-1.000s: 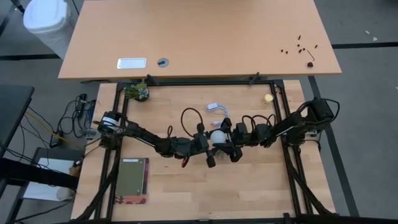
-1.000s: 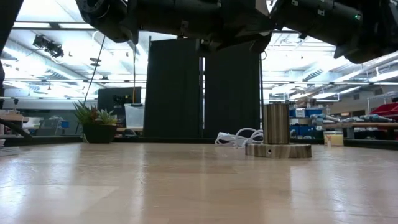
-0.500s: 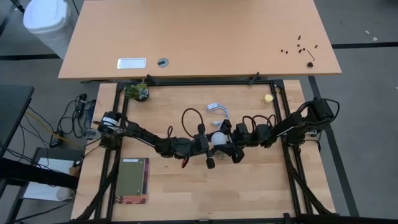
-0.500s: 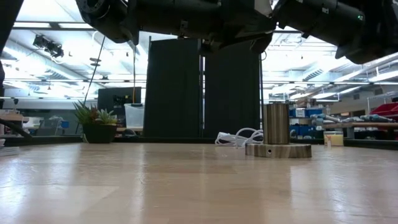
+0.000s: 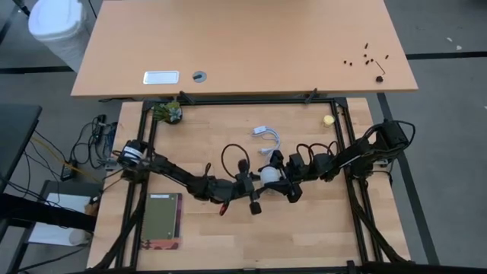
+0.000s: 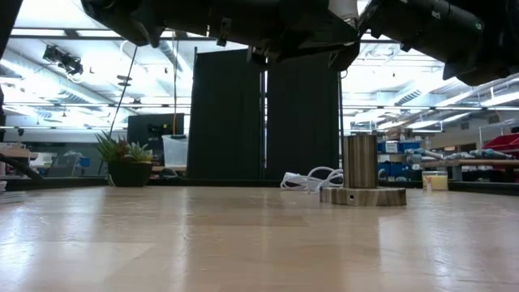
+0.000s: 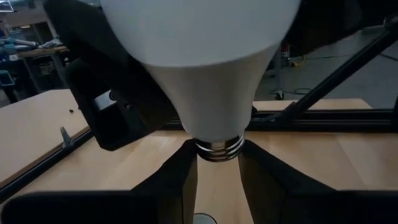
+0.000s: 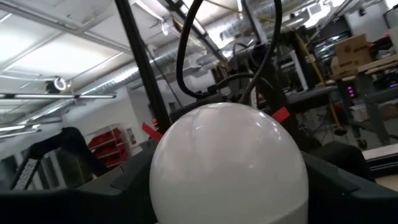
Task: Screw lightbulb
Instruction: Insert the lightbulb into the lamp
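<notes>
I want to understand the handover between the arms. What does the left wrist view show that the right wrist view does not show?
Only the left wrist view shows the lightbulb's grey screw base, sitting between the left gripper's two dark fingers, with the wooden table below. Only the right wrist view shows the rounded top of the globe from close range, with black cables and the room's ceiling behind it. Both views share the same white bulb filling most of the frame, and dark arm parts around it.
</notes>
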Tool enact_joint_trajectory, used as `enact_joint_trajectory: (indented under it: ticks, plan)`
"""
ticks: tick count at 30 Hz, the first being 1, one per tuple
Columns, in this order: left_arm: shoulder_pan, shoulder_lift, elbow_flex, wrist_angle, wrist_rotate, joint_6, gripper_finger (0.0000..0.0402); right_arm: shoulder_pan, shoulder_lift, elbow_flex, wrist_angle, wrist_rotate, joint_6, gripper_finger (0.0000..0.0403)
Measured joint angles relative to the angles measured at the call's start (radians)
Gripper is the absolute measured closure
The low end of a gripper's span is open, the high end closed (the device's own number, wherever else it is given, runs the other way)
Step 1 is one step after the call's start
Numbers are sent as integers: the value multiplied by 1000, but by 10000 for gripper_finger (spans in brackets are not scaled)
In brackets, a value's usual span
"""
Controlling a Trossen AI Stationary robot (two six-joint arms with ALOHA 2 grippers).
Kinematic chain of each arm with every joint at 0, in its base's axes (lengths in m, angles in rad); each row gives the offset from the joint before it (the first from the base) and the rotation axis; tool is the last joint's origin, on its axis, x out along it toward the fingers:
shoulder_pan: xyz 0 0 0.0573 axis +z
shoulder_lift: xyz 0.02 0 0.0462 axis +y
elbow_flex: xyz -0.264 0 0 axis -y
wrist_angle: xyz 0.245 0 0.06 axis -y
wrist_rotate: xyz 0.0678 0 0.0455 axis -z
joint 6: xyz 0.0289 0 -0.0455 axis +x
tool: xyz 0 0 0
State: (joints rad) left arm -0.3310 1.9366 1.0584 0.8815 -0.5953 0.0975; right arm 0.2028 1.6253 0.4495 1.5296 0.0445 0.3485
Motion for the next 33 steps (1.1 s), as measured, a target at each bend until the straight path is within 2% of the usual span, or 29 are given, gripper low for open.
enact_joint_trajectory:
  ticks: [6, 17, 21, 26, 30, 33]
  plan:
    - [-34, 0, 0, -28, -44, 0, 289, -1, -10, -1, -45, -73, 6, 119]
    - [-70, -2, 0, -102, -98, -24, 288, -1, -129, -25, -285, -96, -68, 119]
    - [-83, -7, 5, -85, -74, -31, 289, -14, -182, -31, -440, -75, -109, 119]
    - [-91, -8, 4, -96, -91, -42, 289, -31, -266, -31, -611, -59, -127, 119]
    - [-88, -8, 4, -174, -99, -137, 289, -36, -286, -30, -665, -48, -123, 119]
    - [-80, -6, 3, -252, -101, -228, 289, -18, -284, -51, -681, 37, -128, 119]
